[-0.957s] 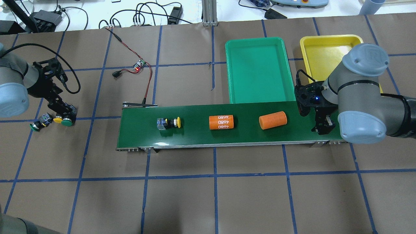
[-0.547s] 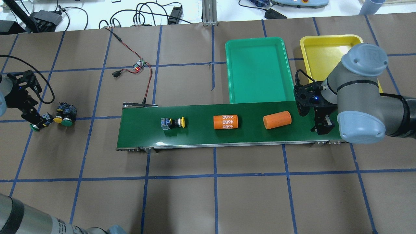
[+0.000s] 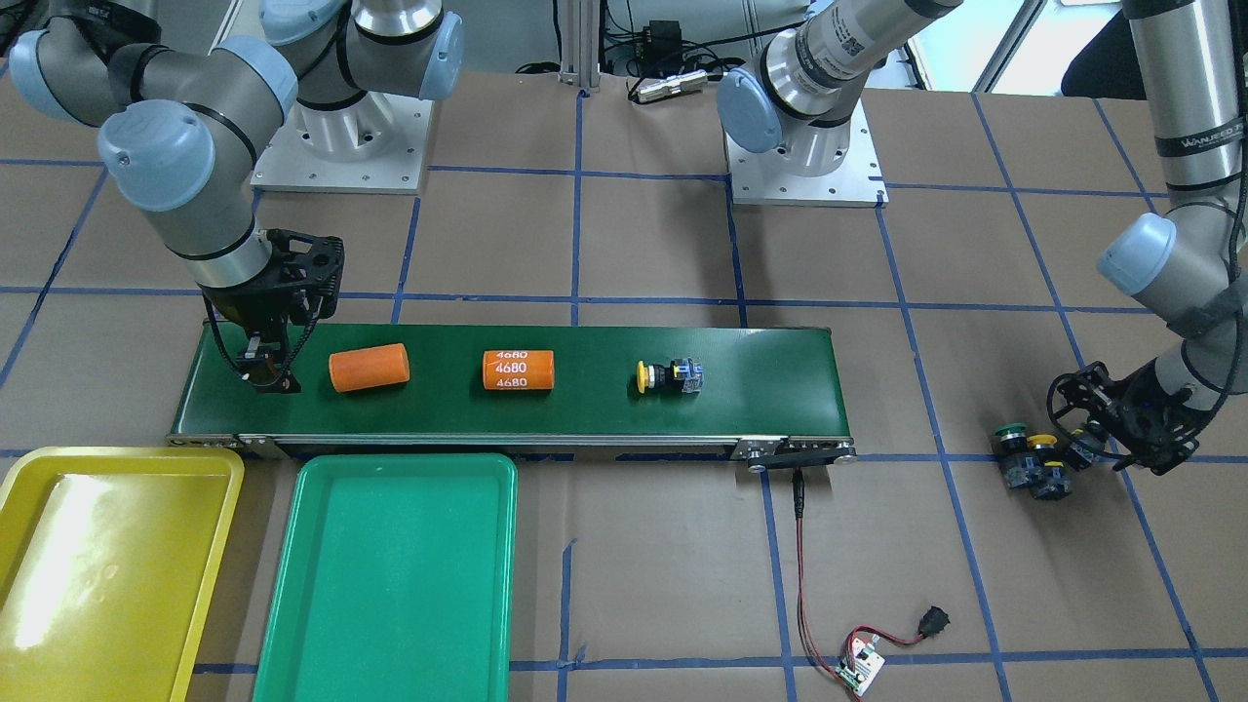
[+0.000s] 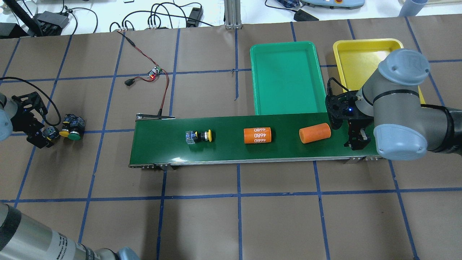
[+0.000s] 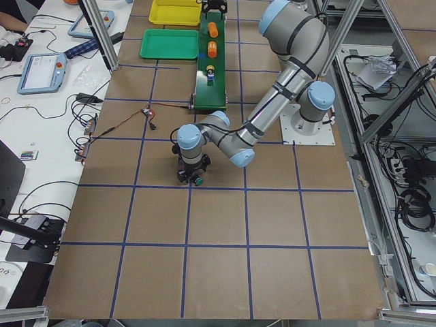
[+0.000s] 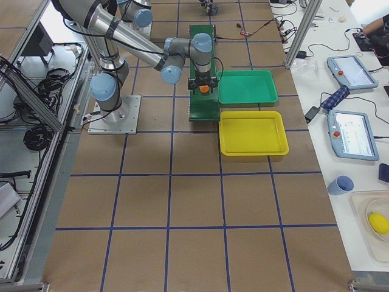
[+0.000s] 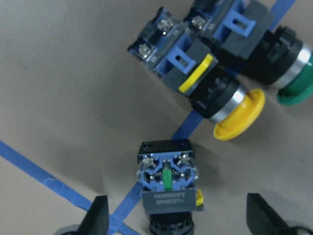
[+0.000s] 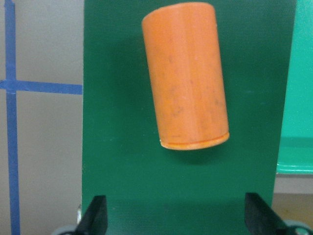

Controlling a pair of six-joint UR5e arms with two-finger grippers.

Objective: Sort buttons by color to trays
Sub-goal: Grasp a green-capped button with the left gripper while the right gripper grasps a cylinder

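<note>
Since the earlier overhead frames, the yellow button on the belt [image 4: 198, 136], the marked orange cylinder [image 4: 257, 135] and the plain orange cylinder [image 4: 314, 133] have each shifted along the conveyor belt [image 4: 158, 144] toward the right pincer [image 4: 356, 143], which stands over the belt's end as before. The left pincer [image 4: 38, 139], a second ago over the button pair, now sits off the belt at the third button [image 4: 50, 133]. The yellow-capped button [image 4: 64, 133] and green-capped button [image 4: 74, 136] lie just beyond it on the counter [image 4: 216, 216]. The green tray [image 4: 285, 83] lies across the belt from the right pincer, and the yellow tray [image 4: 361, 54] lies beyond that arm's wrist.

Front-facing view: the plain orange cylinder [image 3: 369, 368] lies near the right pincer [image 3: 268, 375] without touching it.

Left wrist view: the fingers [image 7: 98, 218] stand wide apart. The third button's block [image 7: 166, 181] is between them and touches neither; its cap is out of view. The other two buttons lie side by side ahead.

Right wrist view: the fingers [image 8: 98, 215] stand wide over the belt, with the plain cylinder [image 8: 186, 73] ahead of the tips and apart from them.

Side views: both pincers are too small to judge.
</note>
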